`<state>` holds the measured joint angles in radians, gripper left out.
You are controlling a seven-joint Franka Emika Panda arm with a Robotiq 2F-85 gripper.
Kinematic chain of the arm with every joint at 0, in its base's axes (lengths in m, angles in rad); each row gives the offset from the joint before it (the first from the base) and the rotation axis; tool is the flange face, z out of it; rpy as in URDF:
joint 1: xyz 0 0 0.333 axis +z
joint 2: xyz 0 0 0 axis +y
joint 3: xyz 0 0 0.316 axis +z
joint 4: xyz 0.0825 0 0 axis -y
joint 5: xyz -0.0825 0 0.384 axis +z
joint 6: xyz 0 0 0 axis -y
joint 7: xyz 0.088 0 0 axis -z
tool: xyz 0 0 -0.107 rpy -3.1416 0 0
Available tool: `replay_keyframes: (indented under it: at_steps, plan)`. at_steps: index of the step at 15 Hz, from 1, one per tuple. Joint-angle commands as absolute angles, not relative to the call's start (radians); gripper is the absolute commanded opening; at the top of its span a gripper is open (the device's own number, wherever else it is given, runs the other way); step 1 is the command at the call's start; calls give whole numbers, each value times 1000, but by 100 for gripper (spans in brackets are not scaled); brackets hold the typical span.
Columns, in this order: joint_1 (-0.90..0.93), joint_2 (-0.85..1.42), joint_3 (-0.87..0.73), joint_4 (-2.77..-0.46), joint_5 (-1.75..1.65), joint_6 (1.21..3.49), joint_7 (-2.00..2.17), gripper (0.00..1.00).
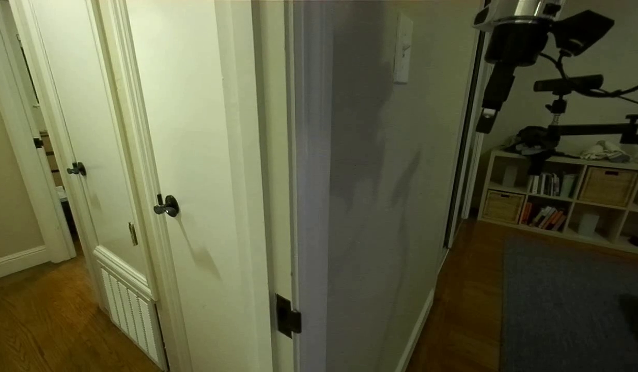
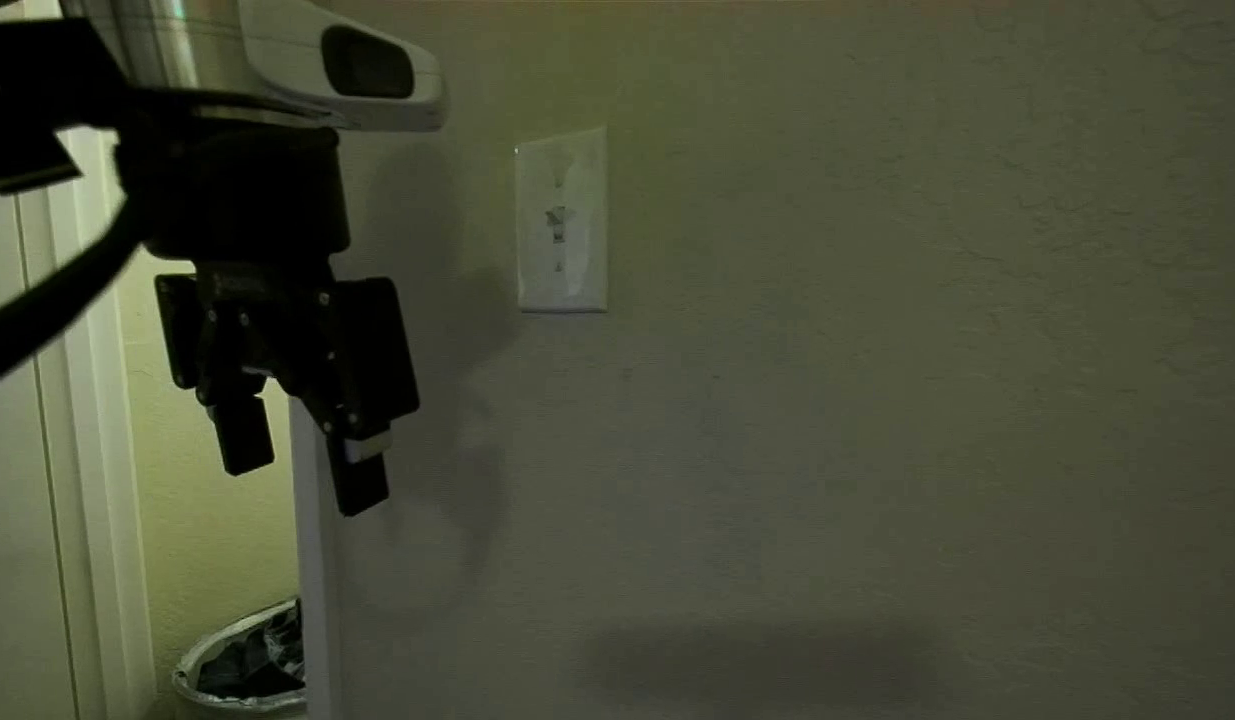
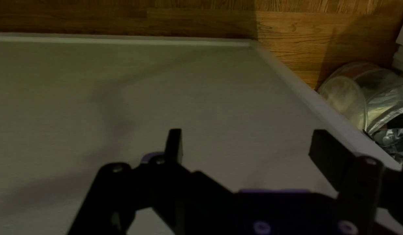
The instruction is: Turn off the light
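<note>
Note foreground end effector [image 3: 247, 133], spread apart and empty; expect rigid switch plate [image 2: 581, 262] and stiff, probably brittle toggle [image 2: 557, 216], best pushed lightly at the tip, never gripped.

The gripper [image 2: 304, 478] is black; near it the light switch plate [image 2: 579, 250] is white, on a grey-green wall [image 2: 827, 380]. Below the gripper, the floor [image 3: 201, 19] is brown with streaked wood grain, the rug [image 1: 561, 299] a muted blue.
</note>
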<state>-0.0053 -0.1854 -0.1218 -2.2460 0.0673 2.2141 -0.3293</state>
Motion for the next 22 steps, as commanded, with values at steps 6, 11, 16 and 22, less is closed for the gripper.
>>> replay_keyframes:
  at_steps: [6,11,16,22]
  plan:
    - [-16,-158,-107,-2229,73,2253,-299,100]
    - [-17,-109,-96,-2166,59,2370,-268,100]
    - [-21,-81,-86,-2085,39,2432,-246,74]
    - [-28,-99,-85,-2026,-14,2437,-198,34]
